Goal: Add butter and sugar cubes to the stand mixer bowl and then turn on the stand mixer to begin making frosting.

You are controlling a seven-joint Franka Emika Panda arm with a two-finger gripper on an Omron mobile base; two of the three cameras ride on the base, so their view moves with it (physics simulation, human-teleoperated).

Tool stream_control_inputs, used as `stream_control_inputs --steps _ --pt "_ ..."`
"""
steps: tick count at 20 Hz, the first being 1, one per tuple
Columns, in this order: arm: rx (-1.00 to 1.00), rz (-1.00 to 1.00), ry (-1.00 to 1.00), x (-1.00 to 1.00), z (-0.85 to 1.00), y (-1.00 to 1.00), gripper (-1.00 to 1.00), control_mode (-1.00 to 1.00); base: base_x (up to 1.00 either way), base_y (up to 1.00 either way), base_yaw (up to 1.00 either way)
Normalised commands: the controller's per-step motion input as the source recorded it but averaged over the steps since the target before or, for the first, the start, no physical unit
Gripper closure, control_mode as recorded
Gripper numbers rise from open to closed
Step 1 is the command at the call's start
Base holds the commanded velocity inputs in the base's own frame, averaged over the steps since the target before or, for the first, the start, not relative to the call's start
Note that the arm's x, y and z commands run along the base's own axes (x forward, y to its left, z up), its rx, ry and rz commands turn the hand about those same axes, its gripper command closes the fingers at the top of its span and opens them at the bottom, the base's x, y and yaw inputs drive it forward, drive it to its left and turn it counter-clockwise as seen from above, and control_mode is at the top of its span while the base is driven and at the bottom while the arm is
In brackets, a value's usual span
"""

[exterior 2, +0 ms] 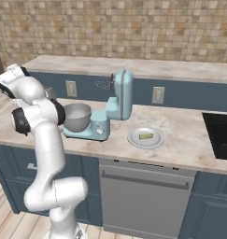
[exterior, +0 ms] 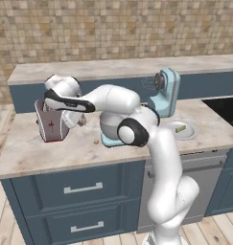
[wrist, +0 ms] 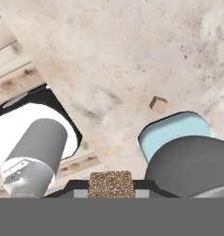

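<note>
My gripper (wrist: 111,186) is shut on a tan-brown sugar cube (wrist: 111,183), held above the counter to the left of the stand mixer bowl (wrist: 191,166). A second sugar cube (wrist: 158,104) lies on the counter by the mixer's light blue base (wrist: 175,131); it shows too as a small lump (exterior: 96,141). In the left base view my gripper (exterior: 80,120) hangs beside the grey boxy appliance. The stand mixer (exterior 2: 117,109) has its head tilted up over the grey metal bowl (exterior 2: 76,116). The butter (exterior 2: 145,136) rests on a white plate (exterior 2: 133,139) right of the mixer.
A grey, red-marked boxy appliance (exterior: 52,125) stands just left of my gripper. A dark recessed surface (exterior 2: 220,133) sits at the counter's far right. A raised back ledge (exterior 2: 180,70) runs behind the mixer. The counter's front edge (exterior: 89,165) lies below my hand.
</note>
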Motion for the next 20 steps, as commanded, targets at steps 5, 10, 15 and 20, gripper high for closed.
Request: stream_control_inputs --steps 5,10,15,20 --pt "0.00 0.00 -0.03 -0.36 0.65 -0.57 1.00 -1.00 0.00 0.00 0.00" --pt "0.00 0.00 0.00 -0.09 0.47 -0.67 1.00 -1.00 0.00 0.00 0.00" --pt "0.00 0.00 0.00 0.00 0.09 -0.63 1.00 -1.00 0.00 0.00 0.00" --pt "0.02 0.00 0.00 0.00 0.00 -0.48 1.00 -1.00 0.00 0.00 0.00"
